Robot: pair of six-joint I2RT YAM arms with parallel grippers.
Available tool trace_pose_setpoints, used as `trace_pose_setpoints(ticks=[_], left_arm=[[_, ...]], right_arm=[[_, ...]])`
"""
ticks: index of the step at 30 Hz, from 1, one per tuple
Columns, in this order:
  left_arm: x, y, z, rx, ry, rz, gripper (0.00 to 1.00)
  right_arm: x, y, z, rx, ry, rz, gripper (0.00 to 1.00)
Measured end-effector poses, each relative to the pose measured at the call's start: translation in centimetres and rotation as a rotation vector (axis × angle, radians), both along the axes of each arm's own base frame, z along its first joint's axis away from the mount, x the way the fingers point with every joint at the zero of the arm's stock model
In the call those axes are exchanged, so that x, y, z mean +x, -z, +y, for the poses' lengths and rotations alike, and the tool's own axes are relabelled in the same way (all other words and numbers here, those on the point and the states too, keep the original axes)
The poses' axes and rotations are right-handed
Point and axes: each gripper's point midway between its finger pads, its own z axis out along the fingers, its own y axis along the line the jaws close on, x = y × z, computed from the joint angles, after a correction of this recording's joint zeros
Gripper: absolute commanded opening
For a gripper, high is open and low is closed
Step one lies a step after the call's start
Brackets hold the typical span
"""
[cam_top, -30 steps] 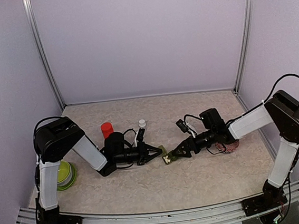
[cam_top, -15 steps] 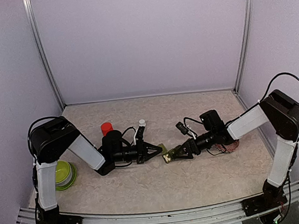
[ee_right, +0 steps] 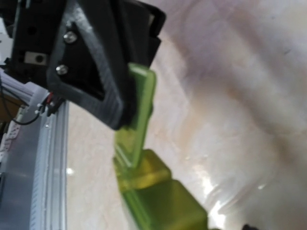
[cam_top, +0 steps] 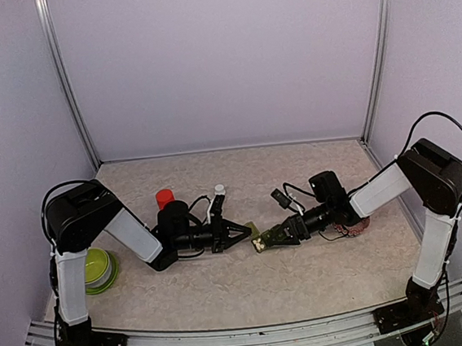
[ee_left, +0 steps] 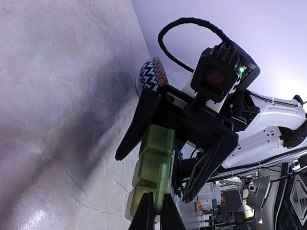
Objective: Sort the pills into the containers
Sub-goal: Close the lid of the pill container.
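Right arm has stayed about as high since a second ago. Containers held above table, right of red bottle, nearer arm bases — end lid raised. Left gripper nearly closed, pinching that end. Right gripper spread wide, straddling the other end — gripping nothing. Lime bowl left of bottle.

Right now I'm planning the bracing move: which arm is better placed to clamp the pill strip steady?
Right, probably. The right gripper's open jaws straddle the far end of the green pill strip, while the left gripper looks shut on its near end.
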Motion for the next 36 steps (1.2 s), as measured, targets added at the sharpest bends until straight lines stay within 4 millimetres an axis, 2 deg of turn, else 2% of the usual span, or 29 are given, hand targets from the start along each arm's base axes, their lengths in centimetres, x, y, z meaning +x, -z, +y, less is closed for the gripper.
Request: trace_pose_setpoints(ticks=[8,25,31,36], left_arm=[[-0.28,-0.04,-0.14,-0.002,0.012,0.004,0.03],[-0.35,-0.17,-0.22,-0.005,0.019,0.002,0.04],[-0.40,-0.17,-0.22,-0.005,0.022,0.002,0.13],[-0.30,-0.23,-0.24,-0.006,0.021,-0.001,0.33]], right_arm=[[-0.41,-0.64,0.21,0.039,-0.022,0.030,0.68],[-0.74,-0.49,0.31,0.061,-0.041,0.072,0.38],[-0.95,-0.20,0.29,0.062,-0.049,0.092,0.30],[-1.07,0.04,0.28,0.060,-0.053,0.105,0.25]])
